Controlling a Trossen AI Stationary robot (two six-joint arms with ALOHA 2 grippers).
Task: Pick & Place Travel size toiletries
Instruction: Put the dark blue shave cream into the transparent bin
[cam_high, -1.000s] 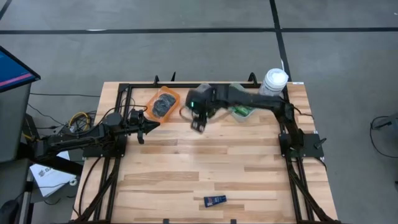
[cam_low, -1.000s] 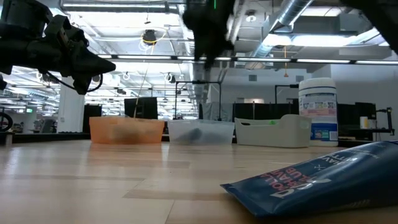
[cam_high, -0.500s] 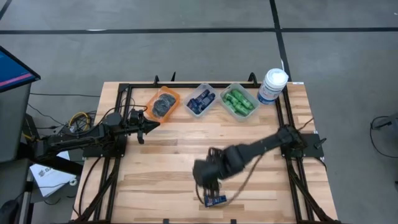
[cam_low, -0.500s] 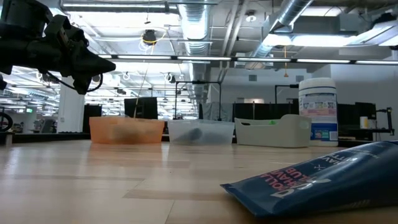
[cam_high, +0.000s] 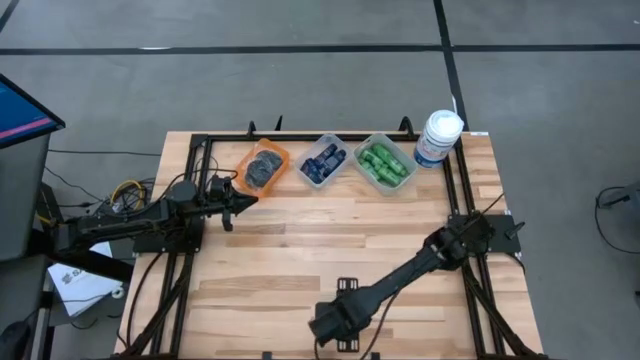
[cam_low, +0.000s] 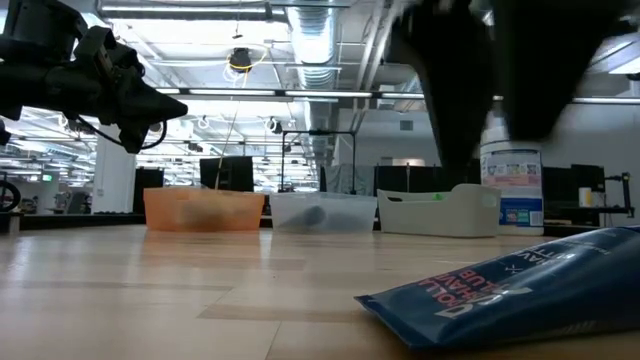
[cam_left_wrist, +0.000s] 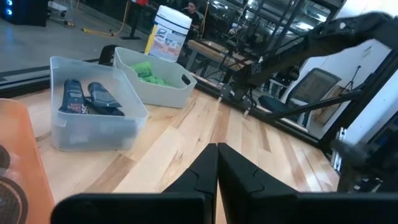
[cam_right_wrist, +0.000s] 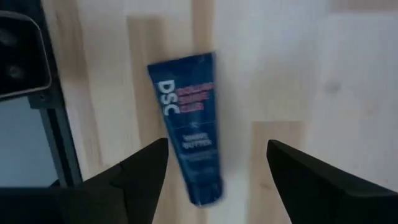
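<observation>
My right gripper (cam_right_wrist: 214, 171) is hovering over the navy tube (cam_right_wrist: 187, 129) w/ fingers (cam_right_wrist: 134, 180) spread wide, either side of it, not touching. Tube is lying flat on the worktop (cam_high: 300, 250) near the front edge. My left gripper (cam_left_wrist: 217, 163) is waiting beside the orange bin (cam_high: 264, 164), fingers pressed together. Other toiletries are sitting in the bins at the back.

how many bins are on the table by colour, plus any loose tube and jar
orange bin: 1
clear bin with navy tubes: 1
pale bin with green bottles: 1
loose navy tube, lying flat under the open right gripper: 1
white jar: 1
total: 5
</observation>
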